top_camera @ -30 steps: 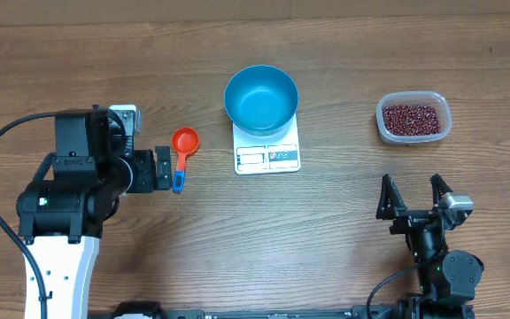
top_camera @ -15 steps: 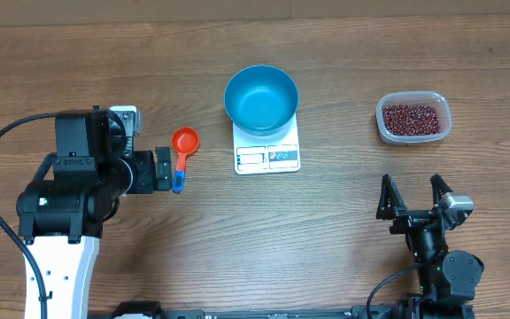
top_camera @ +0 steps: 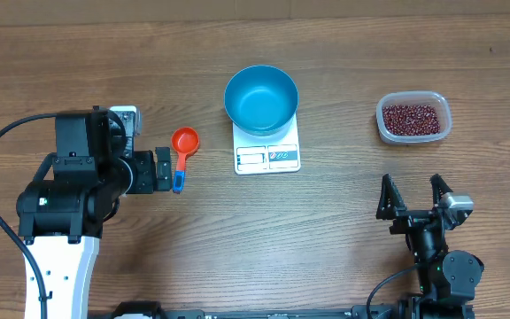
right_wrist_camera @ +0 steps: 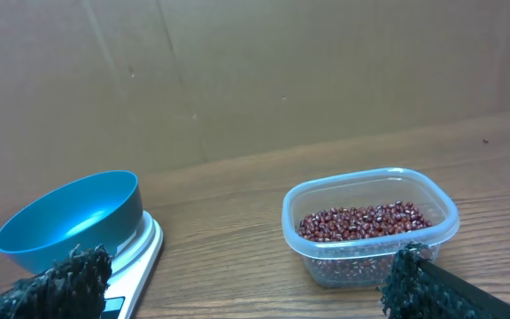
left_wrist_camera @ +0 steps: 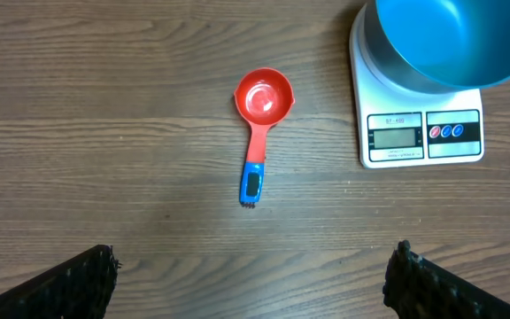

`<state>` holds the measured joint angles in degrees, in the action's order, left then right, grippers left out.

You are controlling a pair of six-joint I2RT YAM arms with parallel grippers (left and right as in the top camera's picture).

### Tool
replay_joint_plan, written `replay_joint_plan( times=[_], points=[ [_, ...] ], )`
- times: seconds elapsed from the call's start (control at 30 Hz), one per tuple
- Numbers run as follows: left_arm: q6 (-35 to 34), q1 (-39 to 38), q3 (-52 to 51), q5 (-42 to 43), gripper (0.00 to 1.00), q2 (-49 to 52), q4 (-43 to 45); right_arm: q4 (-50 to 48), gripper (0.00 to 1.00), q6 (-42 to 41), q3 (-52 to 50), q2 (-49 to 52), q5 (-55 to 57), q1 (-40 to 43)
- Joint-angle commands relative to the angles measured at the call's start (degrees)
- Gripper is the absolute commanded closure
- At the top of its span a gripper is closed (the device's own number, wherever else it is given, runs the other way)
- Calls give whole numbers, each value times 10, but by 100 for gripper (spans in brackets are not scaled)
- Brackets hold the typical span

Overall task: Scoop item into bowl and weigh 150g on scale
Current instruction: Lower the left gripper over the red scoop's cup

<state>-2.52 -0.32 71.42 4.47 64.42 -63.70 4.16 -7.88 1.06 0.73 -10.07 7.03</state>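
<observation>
On the table [top_camera: 343, 239], seen from overhead, the blue bowl [top_camera: 260, 97] sits on the white scale [top_camera: 267, 158] near centre, covering its twelve o'clock half. The clear tub [top_camera: 413, 95] stands well apart at the bowl's three o'clock, and the beans [top_camera: 412, 119] lie in it as a low heap. A red scoop [top_camera: 183, 142] lies at the scale's nine o'clock.

Only the overhead view takes in both arms together. The left wrist view alone gives the scale's grey display and round buttons clearly, and it shows the scoop's cup empty, with the blue handle end pointing to six o'clock. The right wrist view alone looks from the side: it shows the bowl's depth, the tub's see-through walls and a brown board behind the table.

The left gripper [top_camera: 168, 170] has its jaws spread wide, holding nothing, high above the table, well clear of the scoop. It does not touch the handle. The right gripper [top_camera: 411, 197] is equally wide and empty, at the tub's six o'clock, apart from it.

Since a second ago nothing has shifted, neither arms nor objects.
</observation>
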Motion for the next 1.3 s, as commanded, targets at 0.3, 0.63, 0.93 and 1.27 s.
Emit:
replay_joint_plan(
  times=[0.3,0.63,0.93,1.27],
  points=[
    [23,3,15,-6,0,62,16,-2,0,-3,-6,-5,6,-3],
    [48,3,22,-39,0,162,73,-2,0,-3,-6,-5,6,-3],
    [69,3,22,-40,0,250,132,-2,0,-3,-6,-5,6,-3],
    [68,3,22,-40,0,331,193,-2,0,-3,-6,-5,6,-3]
  ],
)
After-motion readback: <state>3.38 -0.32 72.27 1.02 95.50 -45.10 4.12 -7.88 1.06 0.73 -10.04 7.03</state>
